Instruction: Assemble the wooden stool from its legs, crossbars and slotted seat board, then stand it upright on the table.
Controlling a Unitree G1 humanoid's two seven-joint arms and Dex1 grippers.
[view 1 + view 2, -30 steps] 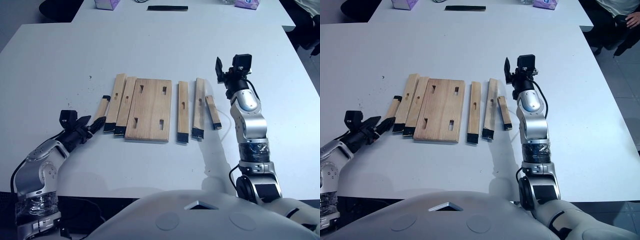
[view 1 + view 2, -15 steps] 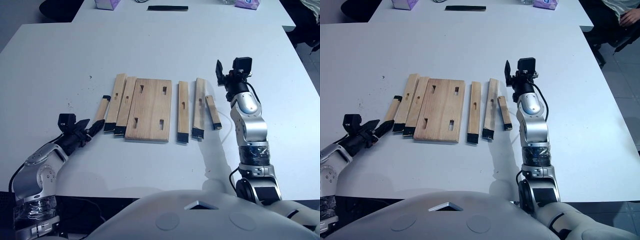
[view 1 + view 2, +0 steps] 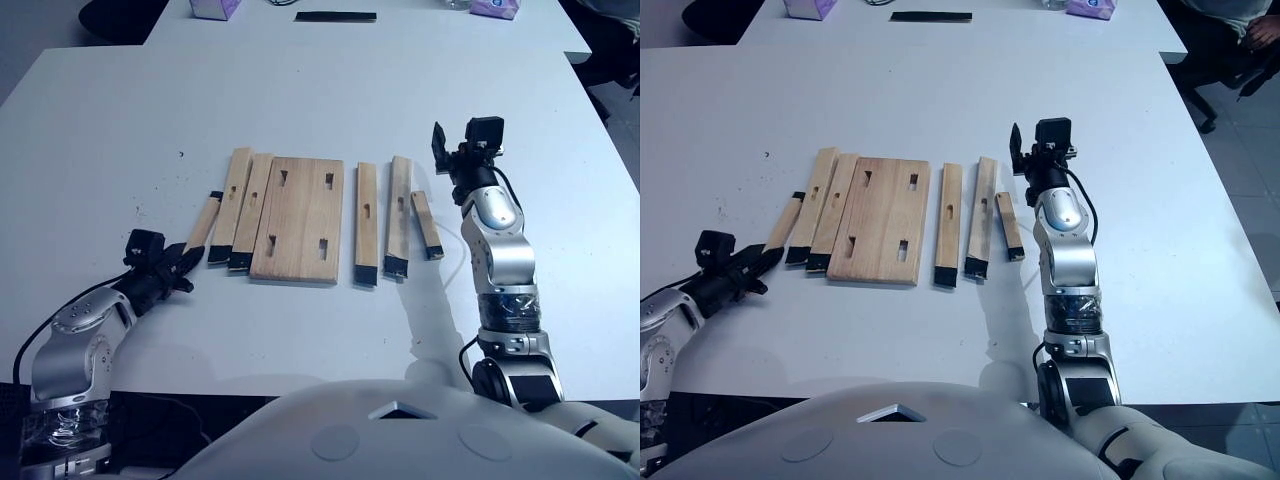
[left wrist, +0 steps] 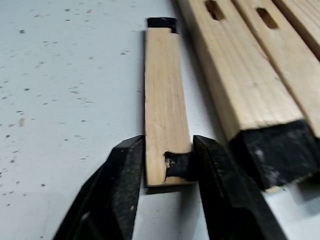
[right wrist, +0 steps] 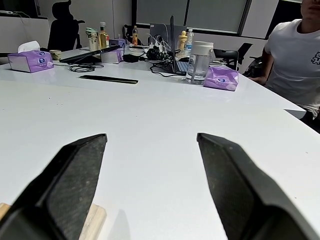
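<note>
Low at the left of the head view, we see the left arm slanting down to the desk [image 3: 120, 120]. The left end effector [image 3: 186, 261] is parted just enough to flank the near end of the short crossbar [image 4: 162, 95], which lies left of the seat board [image 3: 297, 217]. At mid-right, the right end effector [image 5: 151, 137] is held raised on a level forearm, spread wide and empty.

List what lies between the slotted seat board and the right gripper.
Seen from the left eye view: a long leg, a second leg, then a short crossbar, flat on the table.
</note>
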